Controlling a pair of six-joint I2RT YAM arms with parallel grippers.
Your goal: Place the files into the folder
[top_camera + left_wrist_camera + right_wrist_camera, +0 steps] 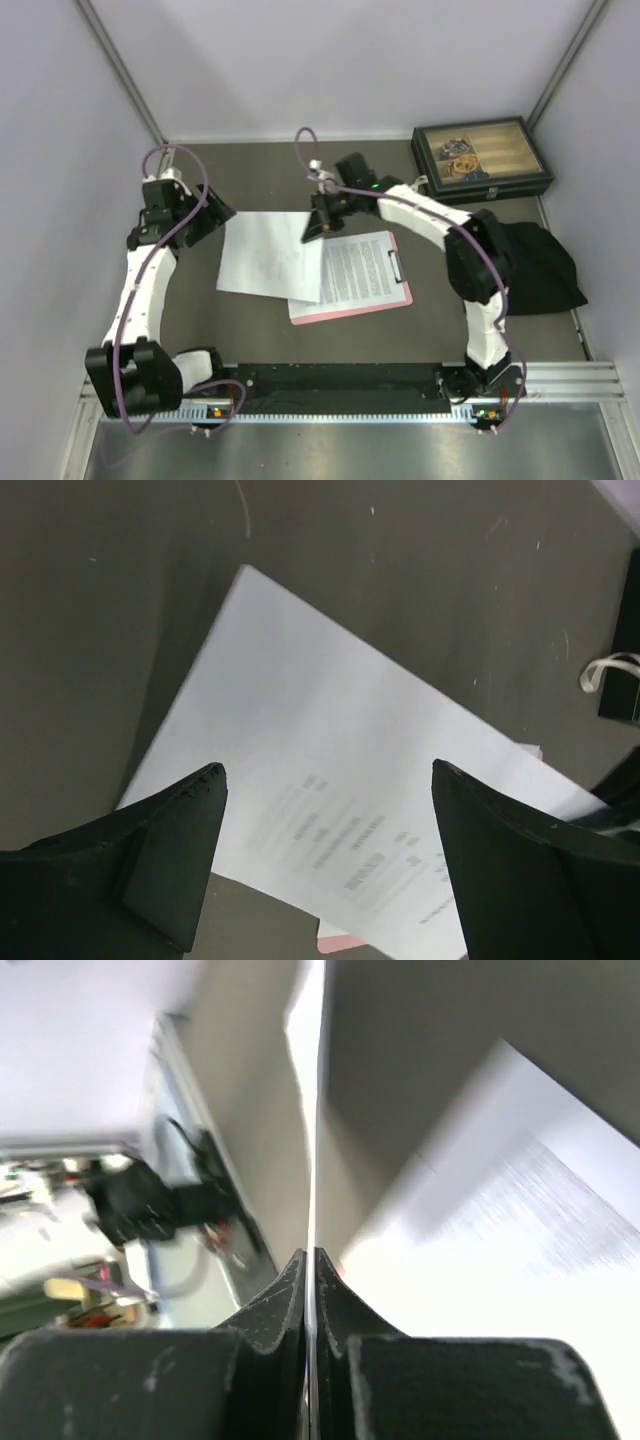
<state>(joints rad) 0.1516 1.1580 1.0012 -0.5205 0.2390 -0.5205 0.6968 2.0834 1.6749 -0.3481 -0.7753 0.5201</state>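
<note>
The right gripper (318, 226) is clamping its jaws tight on the right edge of the sparsely printed sheet (268, 255). In the right wrist view that paper is showing as a thin white line running up from between the closed fingers (285, 1295). The left gripper (215, 218) is hovering at the sheet's opposite edge with its jaws spread wide and gripping nothing. From its own camera the two dark fingers (190, 830) are framing the page below.

The sparse sheet is being held up above the dark table (200, 300), its right part overlapping the left end of the pink clipboard (350, 311). The densely printed sheet (355, 268) is resting flat on that clipboard, its right end by the metal clip (396, 265).

Off to the right, a black cloth (545, 265) is sitting beside the right arm. A dark box with a glass lid (480, 160) is standing in the far right corner.
</note>
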